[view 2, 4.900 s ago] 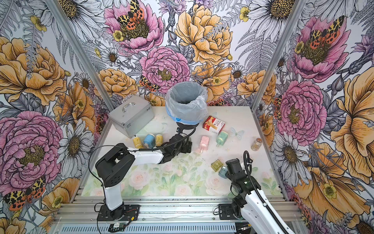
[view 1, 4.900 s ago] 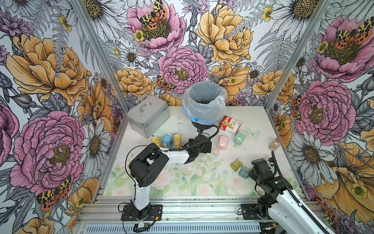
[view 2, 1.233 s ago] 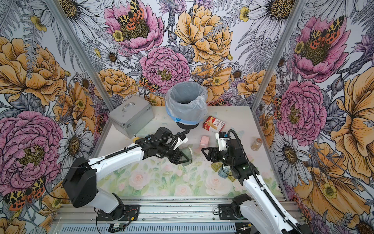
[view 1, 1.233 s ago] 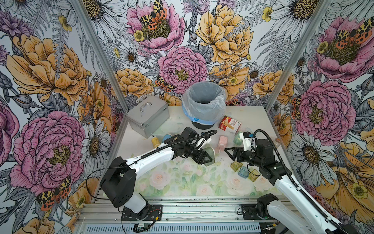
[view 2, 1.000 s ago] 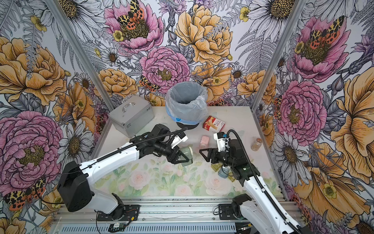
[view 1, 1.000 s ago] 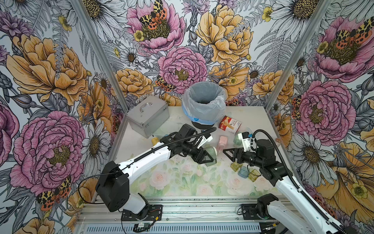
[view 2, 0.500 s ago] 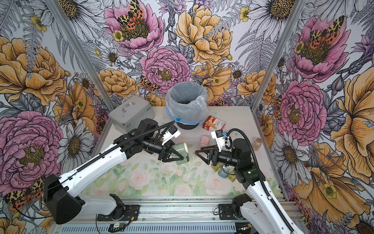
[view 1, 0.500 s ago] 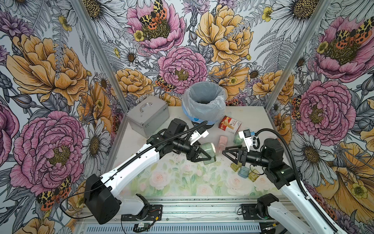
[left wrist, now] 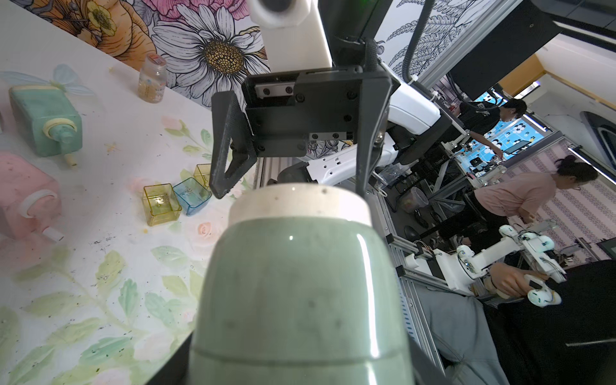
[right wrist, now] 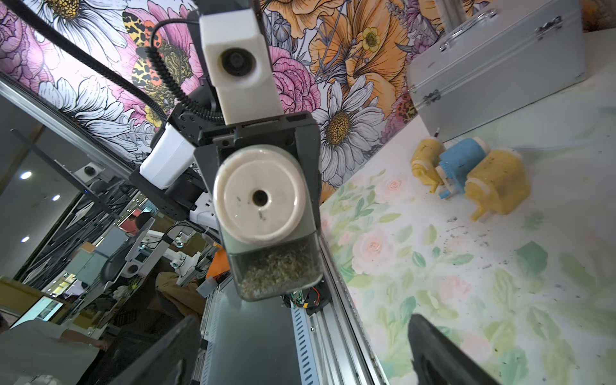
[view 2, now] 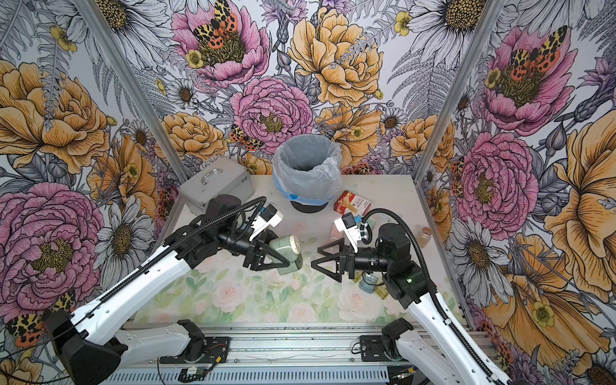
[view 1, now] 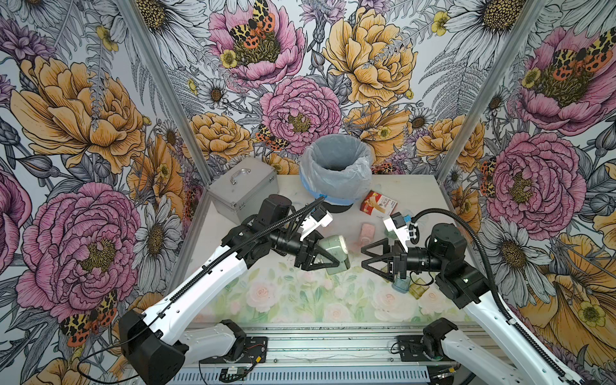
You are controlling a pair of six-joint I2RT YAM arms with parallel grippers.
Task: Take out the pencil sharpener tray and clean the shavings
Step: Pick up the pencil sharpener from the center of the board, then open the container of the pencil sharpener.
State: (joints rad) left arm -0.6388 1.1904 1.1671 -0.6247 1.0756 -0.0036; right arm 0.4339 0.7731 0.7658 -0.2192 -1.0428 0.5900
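Bin (view 1: 335, 180) at table (view 1: 418, 190) back, case (view 1: 243, 190) left of it, carton (view 1: 380, 204) right, sharpener (view 1: 335, 247) before it

A: What closes the space in?

B: Three papered walls: the back wall (view 1: 430, 66), the left wall (view 1: 50, 43) and the right wall (view 1: 583, 110). All carry large pink peonies (view 1: 301, 110), orange blooms (view 1: 370, 56), white daisies (view 1: 155, 230) and spotted moths (view 1: 255, 30) on a pale ground. Aluminium posts (view 1: 166, 90) run up the two rear corners.

A: And the surface below?

B: A desk (view 1: 290, 300), plain white at the rear and printed with faint roses and green leaves toward the front. An aluminium rail (view 1: 333, 343) edges it there.

A: Anything beyond?

B: The wrist views catch round ceiling lights (right wrist: 25, 175) glowing, a lit monitor (right wrist: 40, 311) and a bright blue patterned panel (left wrist: 490, 110).
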